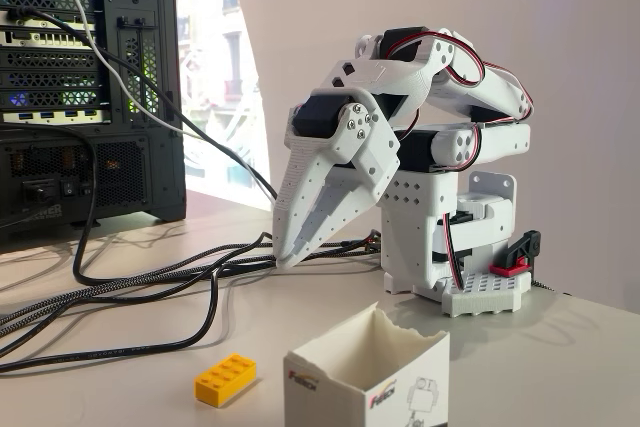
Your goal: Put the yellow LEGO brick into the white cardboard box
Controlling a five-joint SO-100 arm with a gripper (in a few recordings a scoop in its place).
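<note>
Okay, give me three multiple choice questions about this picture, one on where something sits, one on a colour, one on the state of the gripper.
1. The yellow LEGO brick lies:
A. inside the box
B. on the table left of the box
C. in the gripper

2. The clamp piece at the arm's base is:
A. red and black
B. green
C. blue

3. The gripper is:
A. holding the brick
B. shut, holding nothing
C. wide open

Answers: B, it rests beside the white cardboard box; A, its colours show; B, the fingers meet, tip down.
</note>
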